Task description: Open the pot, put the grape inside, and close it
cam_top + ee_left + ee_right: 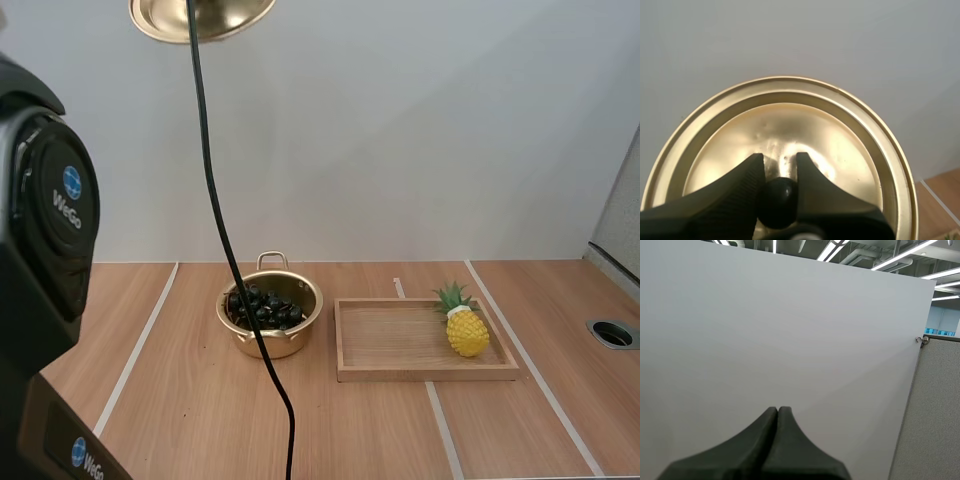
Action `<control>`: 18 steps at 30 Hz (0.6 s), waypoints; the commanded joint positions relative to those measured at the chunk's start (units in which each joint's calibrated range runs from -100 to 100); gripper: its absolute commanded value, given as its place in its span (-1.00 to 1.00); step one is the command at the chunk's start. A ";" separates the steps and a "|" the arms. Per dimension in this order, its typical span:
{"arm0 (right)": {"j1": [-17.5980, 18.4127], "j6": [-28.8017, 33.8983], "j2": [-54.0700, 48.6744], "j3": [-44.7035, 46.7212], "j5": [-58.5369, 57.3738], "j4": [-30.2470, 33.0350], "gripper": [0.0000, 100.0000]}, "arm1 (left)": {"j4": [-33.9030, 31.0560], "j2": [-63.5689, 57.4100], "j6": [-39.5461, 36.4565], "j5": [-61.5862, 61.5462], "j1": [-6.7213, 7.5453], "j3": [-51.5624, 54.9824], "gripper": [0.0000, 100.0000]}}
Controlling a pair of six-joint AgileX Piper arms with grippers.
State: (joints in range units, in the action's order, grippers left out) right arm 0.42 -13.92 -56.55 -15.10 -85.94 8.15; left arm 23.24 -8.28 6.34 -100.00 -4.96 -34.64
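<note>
A gold pot (270, 313) stands open on the table, left of the wooden tray, with a dark bunch of grapes (262, 306) inside it. The gold lid (200, 17) hangs high above the table at the upper left of the high view. In the left wrist view my left gripper (779, 166) is shut on the lid's black knob (777, 200), with the gold lid (850, 145) spreading out beyond the fingers. My right gripper (777, 411) is shut on nothing, its fingers lying together as one dark wedge in front of a plain white wall.
A wooden tray (400, 342) lies right of the pot with a yellow toy pineapple (465, 325) at its right end. White tape lines cross the tabletop. A round hole (612, 333) sits at the table's right edge.
</note>
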 commanded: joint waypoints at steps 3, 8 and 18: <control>-0.31 0.48 -0.71 -0.49 0.27 0.58 -1.00 | 3.48 -0.08 3.39 0.00 0.01 9.96 -1.00; -0.31 0.48 -0.71 -0.49 0.27 0.58 -1.00 | 5.68 -0.08 6.33 0.00 0.01 19.09 -1.00; -0.31 0.48 -0.71 -0.49 0.27 0.58 -1.00 | 6.94 -0.08 11.45 0.00 0.09 37.73 -1.00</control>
State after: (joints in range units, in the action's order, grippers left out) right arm 0.42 -13.92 -56.55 -15.10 -86.10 8.15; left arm 28.45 -8.04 16.28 -100.00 -4.96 -0.39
